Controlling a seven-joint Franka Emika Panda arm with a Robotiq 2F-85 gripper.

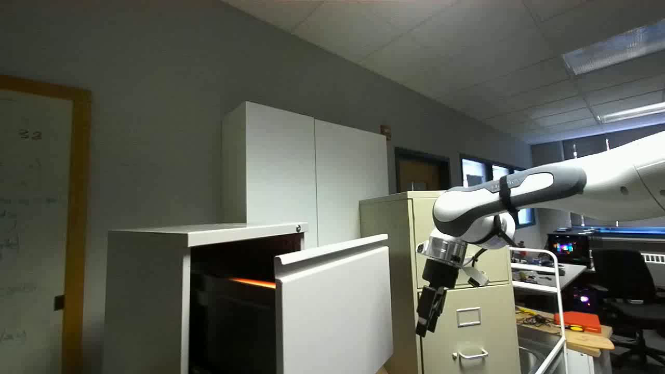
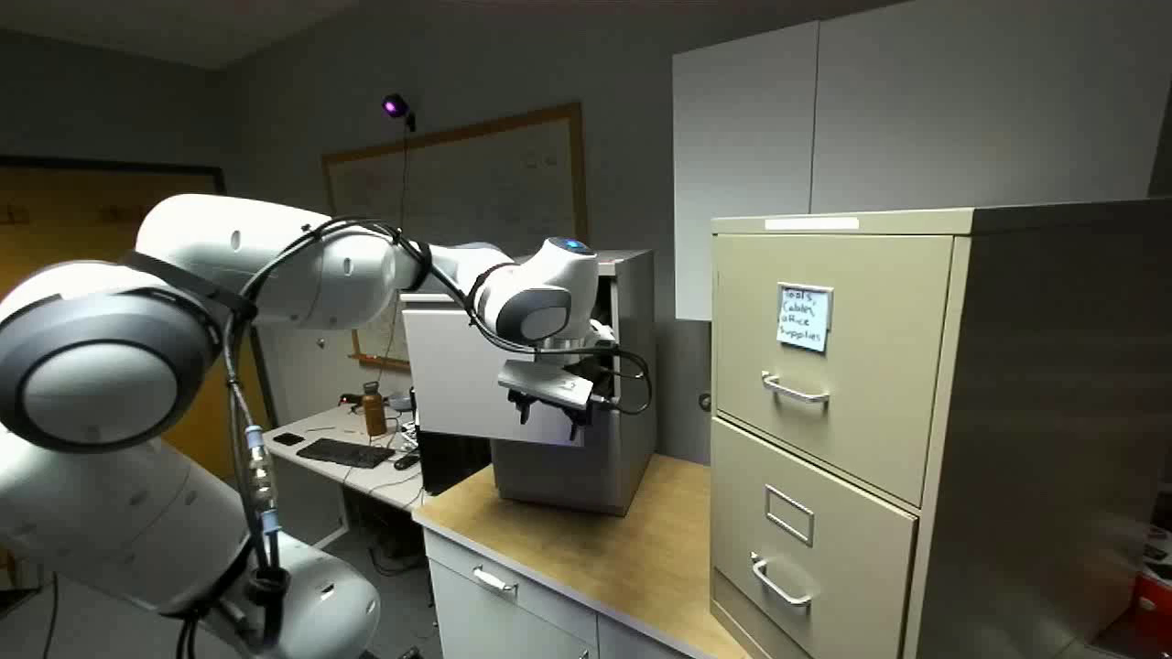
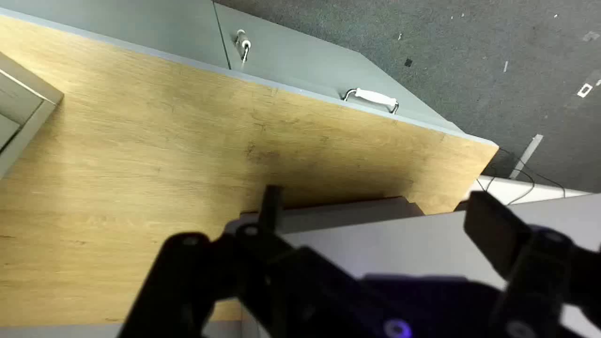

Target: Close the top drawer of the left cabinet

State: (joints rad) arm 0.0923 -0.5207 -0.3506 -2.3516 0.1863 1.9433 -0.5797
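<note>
In an exterior view I see the top drawer (image 1: 335, 306) at six o'clock, jutting from the left cabinet (image 1: 145, 301) at eight, my fingers (image 1: 425, 309) at five, spread wide in the wrist view.

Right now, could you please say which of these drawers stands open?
The top drawer of the white cabinet on the counter: its front juts out, while the beige drawers and the under-counter drawer look shut.
</note>
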